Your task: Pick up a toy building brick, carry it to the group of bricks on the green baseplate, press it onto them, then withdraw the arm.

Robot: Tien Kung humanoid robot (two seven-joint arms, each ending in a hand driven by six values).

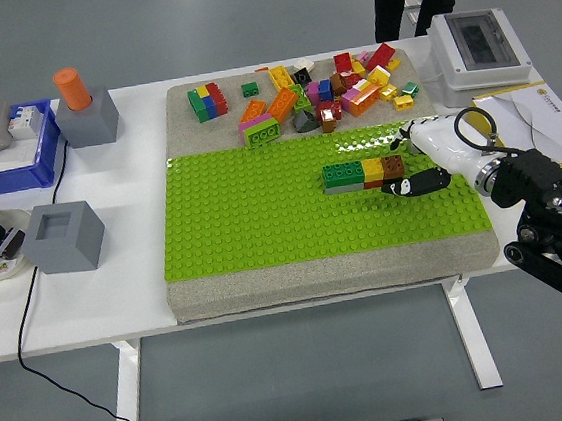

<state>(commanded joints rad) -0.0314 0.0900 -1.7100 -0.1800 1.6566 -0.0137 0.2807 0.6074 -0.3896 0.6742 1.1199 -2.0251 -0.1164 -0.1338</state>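
Moving beside the brick row (364,173) near the green baseplate (262,222)'s right edge, my right robot hand (419,161) apparently holds nothing, fingers relaxed; a careless withdrawal could knock the brown end brick (393,166) loose.

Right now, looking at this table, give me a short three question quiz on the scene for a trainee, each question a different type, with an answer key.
1. True or false: the row of joined bricks on the flat green studded baseplate runs green, yellow, brown from left to right.
2. Multiple choice: the robot's white right hand is A) over the loose pile of mixed coloured bricks, B) at the brown end of the row, C) off the table.
3. Fill in: the orange cylinder stands on a ____ block.

Key: 1 true; 2 B; 3 grey.
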